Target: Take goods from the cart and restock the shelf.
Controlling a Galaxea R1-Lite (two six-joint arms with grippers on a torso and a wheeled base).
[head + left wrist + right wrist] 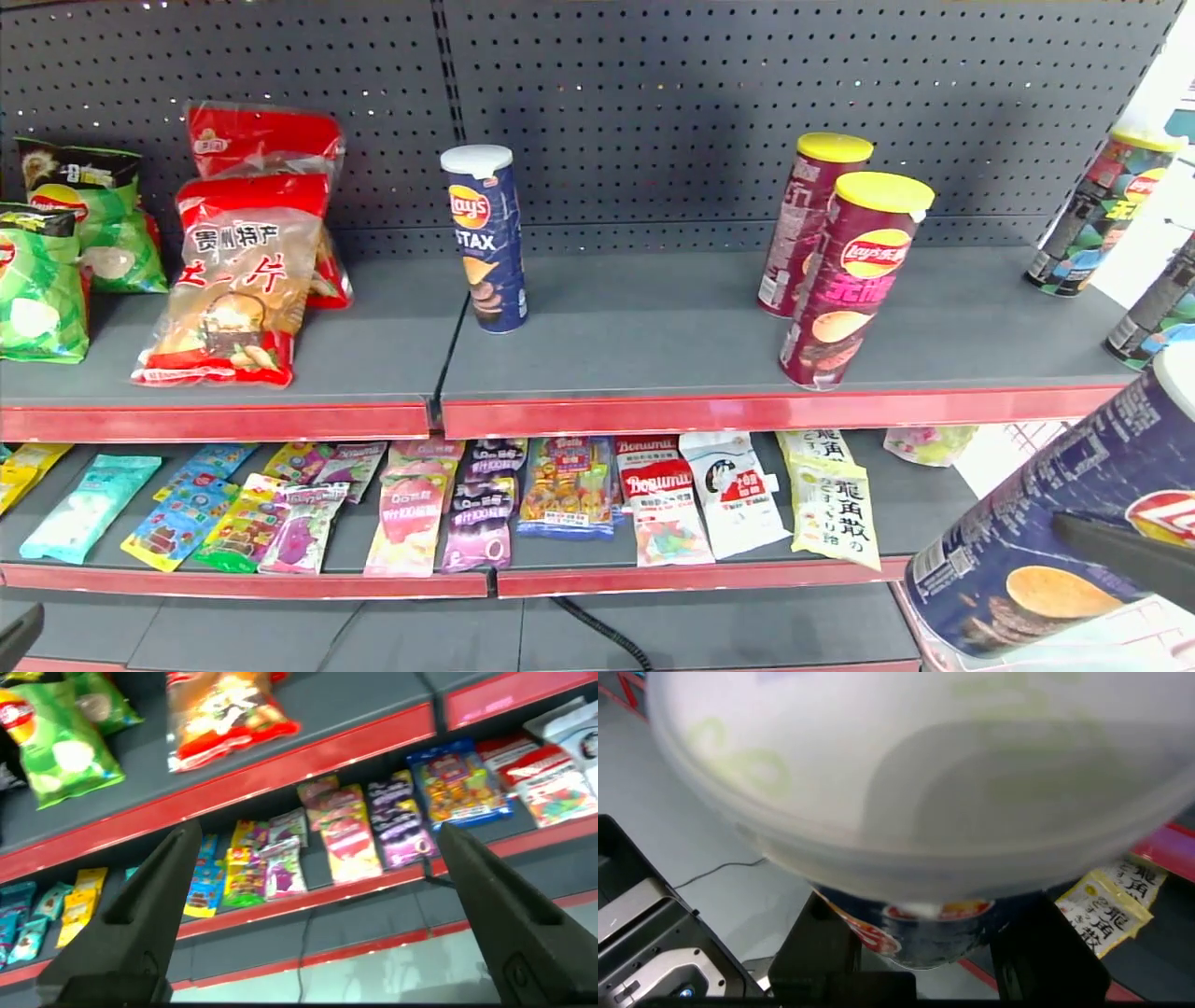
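Observation:
My right gripper (920, 952) is shut on a dark blue chips can (1046, 532) with a white lid (915, 775). It holds the can tilted at the lower right, in front of and below the upper shelf (653, 327). One black finger (1116, 549) lies across the can's side. A matching blue can (485, 238) stands upright near the middle of that shelf. My left gripper (318, 835) hangs open with nothing between its fingers, low at the left, facing the lower shelf rows.
Two maroon cans with yellow lids (854, 280) stand right of centre, with bare shelf between them and the blue can. Red snack bags (233, 280) and green chip bags (42, 280) fill the left. Candy packets (467, 504) line the lower shelf. More cans (1088, 224) stand at the right edge.

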